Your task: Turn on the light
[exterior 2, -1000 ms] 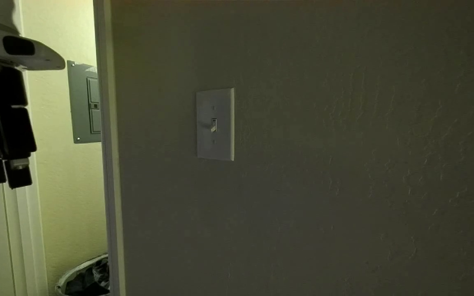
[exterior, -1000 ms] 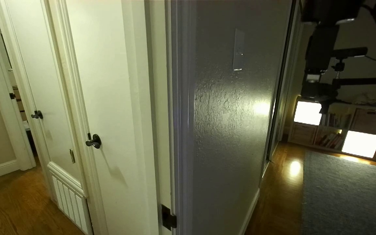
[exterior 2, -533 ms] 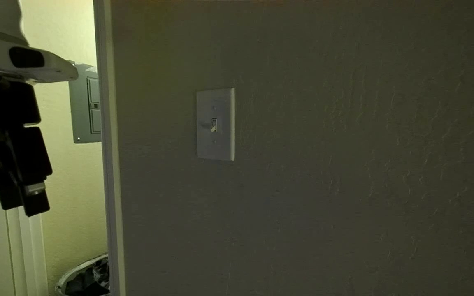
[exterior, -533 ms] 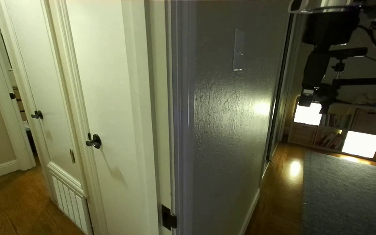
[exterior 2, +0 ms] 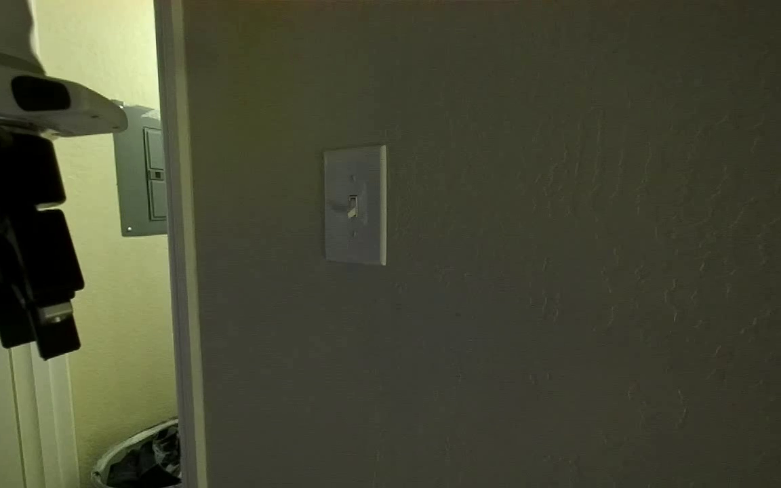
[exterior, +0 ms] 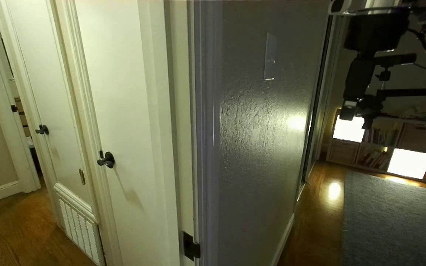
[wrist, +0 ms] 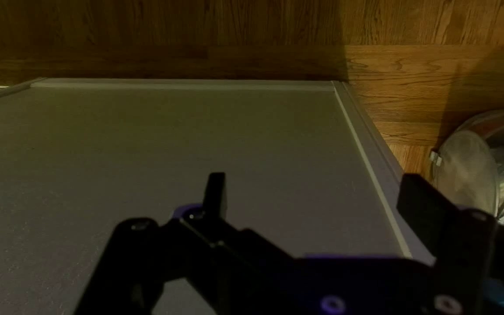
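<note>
The light's switch is a pale upright wall plate (exterior 2: 339, 237) on the dim textured wall, with a small toggle (exterior 2: 352, 211) tilted downward. The plate also shows at a steep angle in an exterior view (exterior: 270, 70). It is out of the wrist view, and the lamp itself does not show. My gripper (exterior 2: 36, 332) is black and hangs pointing down, left of the plate and lower than it, apart from it. It also shows in an exterior view (exterior: 347, 112), right of the plate. In the wrist view my gripper (wrist: 315, 192) has its fingers spread wide with nothing between them.
A door frame (exterior 2: 184, 305) stands between the gripper and the switch in an exterior view. Behind are a grey electrical panel (exterior 2: 134, 169) and a basket (wrist: 466, 170). A black jointed camera mount (exterior: 409, 92) and a shelf with glowing panels (exterior: 409, 162) stand beyond the arm.
Over the first half second my gripper came down and tilted, shifting slightly right toward the plate in an exterior view. Since then it has barely moved. The switch looks the same.
</note>
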